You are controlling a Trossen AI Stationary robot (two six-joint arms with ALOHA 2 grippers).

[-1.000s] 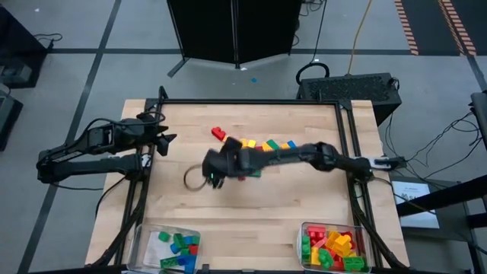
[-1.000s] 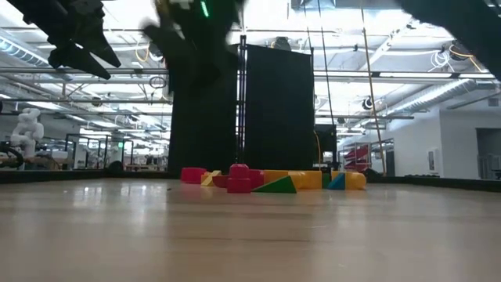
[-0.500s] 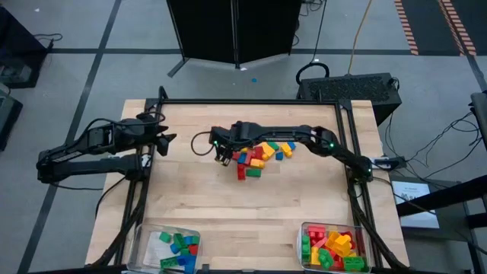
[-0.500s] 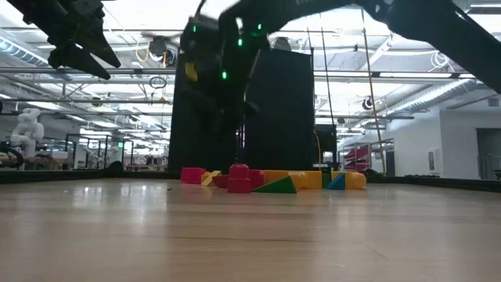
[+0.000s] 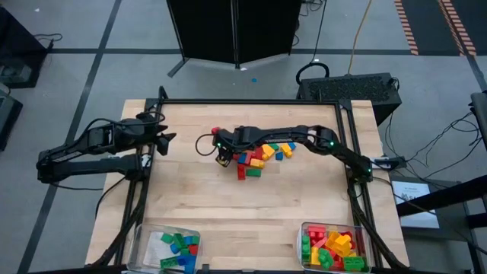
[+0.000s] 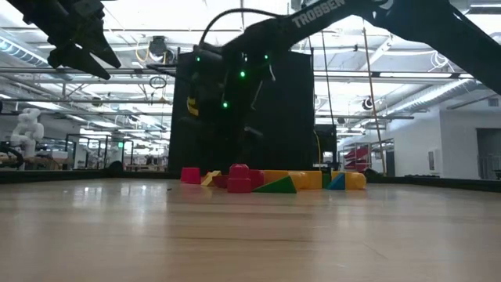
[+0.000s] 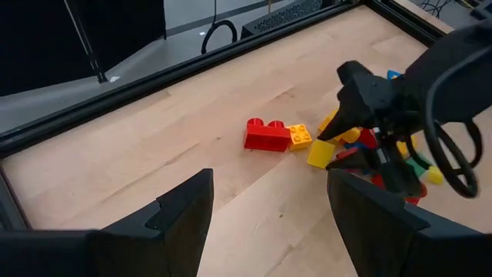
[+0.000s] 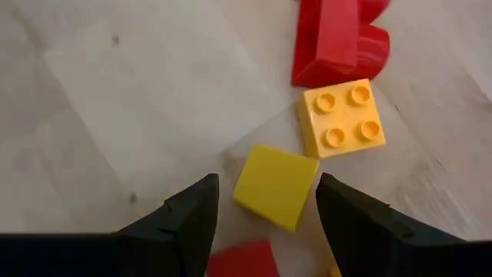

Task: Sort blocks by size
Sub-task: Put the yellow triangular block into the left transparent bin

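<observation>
right wrist view, open fingers (image 8: 265,204) astride yellow block (image 8: 275,187); red block (image 8: 336,40) beyond

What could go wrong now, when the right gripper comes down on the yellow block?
1. The right gripper stands open around a smooth-faced yellow block. This block lies turned relative to the fingers, so it may twist or slip when they close.
2. A studded yellow block and a red block lie close by; a finger may push them aside.

The left gripper waits open at the table edge.
</observation>
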